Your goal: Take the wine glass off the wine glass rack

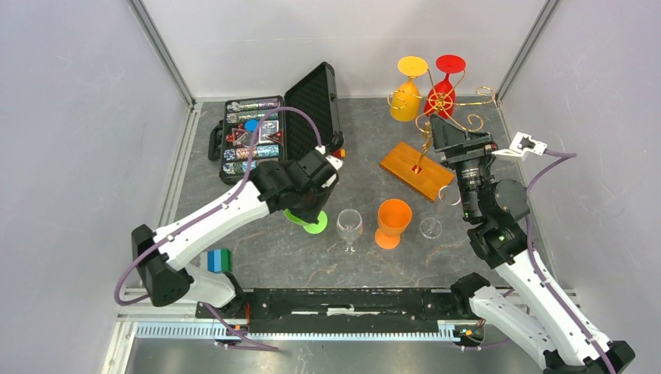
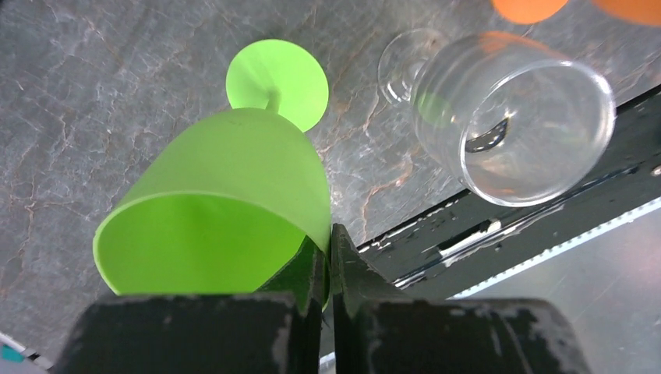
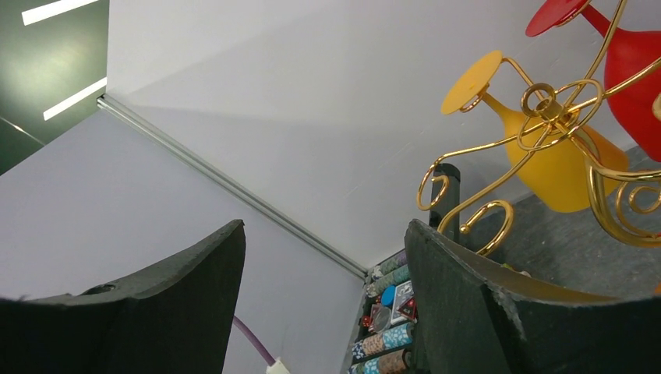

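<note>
The wine glass rack [image 1: 417, 171] [image 3: 549, 105] stands just ahead of the right tool [image 1: 446, 134] [image 3: 325, 226], wooden base flat on the surface [image 1: 358, 132] and gold curls right above the tool. Two glasses hang upside down in it, feet up: a yellow wine glass [image 1: 405, 101] [image 3: 553, 167] and a red wine glass [image 1: 444, 82] [image 3: 635, 78], side by side on the far side of the rack from that tool. The right tool is tilted up toward the curls with its fingers spread wide and nothing between them. One gold curl sits just past its right finger in the wrist view, and it's hard to say whether they touch.

Over on the other side, the left tool [image 1: 323, 185] [image 2: 329, 257] is clamped on the rim of a green wine glass [image 1: 312, 224] [image 2: 234, 179], one finger inside the bowl and one outside. That glass is upright below the tool, and its foot looks to be just above the surface. A clear glass [image 1: 349, 226] [image 2: 514, 117] stands just to the tool's right, with an orange glass [image 1: 394, 218] beyond it. Behind the left tool there's an open black case [image 1: 273, 128].
</note>
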Action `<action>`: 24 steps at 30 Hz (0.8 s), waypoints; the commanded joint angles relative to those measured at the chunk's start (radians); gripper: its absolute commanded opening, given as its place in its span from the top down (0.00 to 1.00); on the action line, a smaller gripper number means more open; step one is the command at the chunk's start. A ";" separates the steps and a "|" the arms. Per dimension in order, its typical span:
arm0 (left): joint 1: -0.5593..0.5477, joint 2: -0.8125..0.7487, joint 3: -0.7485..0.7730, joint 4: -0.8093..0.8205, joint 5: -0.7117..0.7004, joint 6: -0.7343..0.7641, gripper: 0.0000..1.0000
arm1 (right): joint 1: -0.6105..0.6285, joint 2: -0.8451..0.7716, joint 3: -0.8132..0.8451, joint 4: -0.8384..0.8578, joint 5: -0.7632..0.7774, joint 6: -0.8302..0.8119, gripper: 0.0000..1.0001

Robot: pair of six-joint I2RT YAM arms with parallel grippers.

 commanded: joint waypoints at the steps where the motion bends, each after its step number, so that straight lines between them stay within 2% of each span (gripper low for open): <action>1: -0.029 0.021 0.047 -0.055 -0.052 0.057 0.98 | 0.001 -0.015 0.023 -0.009 0.030 -0.032 0.21; 13: -0.054 0.090 0.002 -0.066 0.056 0.103 0.97 | 0.001 -0.024 0.018 -0.018 0.037 -0.029 0.21; 24: -0.060 0.110 0.002 -0.066 0.048 0.137 0.80 | 0.001 -0.028 0.024 -0.027 0.038 -0.037 0.22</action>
